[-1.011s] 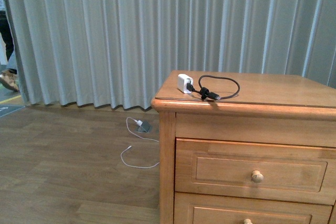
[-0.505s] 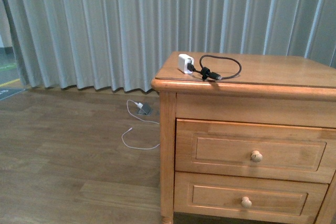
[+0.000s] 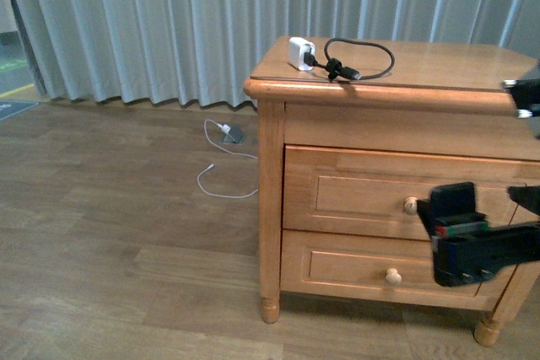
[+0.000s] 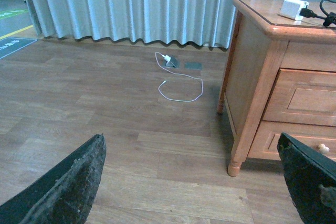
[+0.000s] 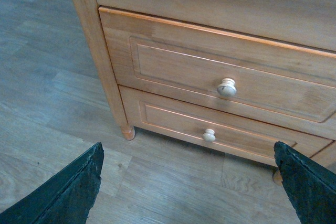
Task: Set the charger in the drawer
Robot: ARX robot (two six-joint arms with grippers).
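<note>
The charger (image 3: 300, 53), a white cube with a black cable looped beside it, lies on the left part of the wooden cabinet's top; it also shows in the left wrist view (image 4: 293, 8). The drawer (image 3: 354, 191) is the upper one, shut, with a pale round knob (image 3: 411, 205). My right gripper (image 3: 489, 208) hangs open in front of the drawer fronts, right of that knob. In the right wrist view the drawer (image 5: 184, 64) sits beyond the open right gripper (image 5: 189, 182). My left gripper (image 4: 191, 179) is open over the floor, left of the cabinet, holding nothing.
A similar lower drawer (image 3: 337, 269) sits under the upper one. A thin white cable (image 3: 224, 176) with a small plug lies on the wood floor by the grey curtain (image 3: 169, 23). The cabinet stands on turned legs (image 4: 234, 169).
The front view has drawn back and tipped down, so the cabinet's legs and both drawers now show. My right gripper has come into view before the drawers. The charger has not moved.
</note>
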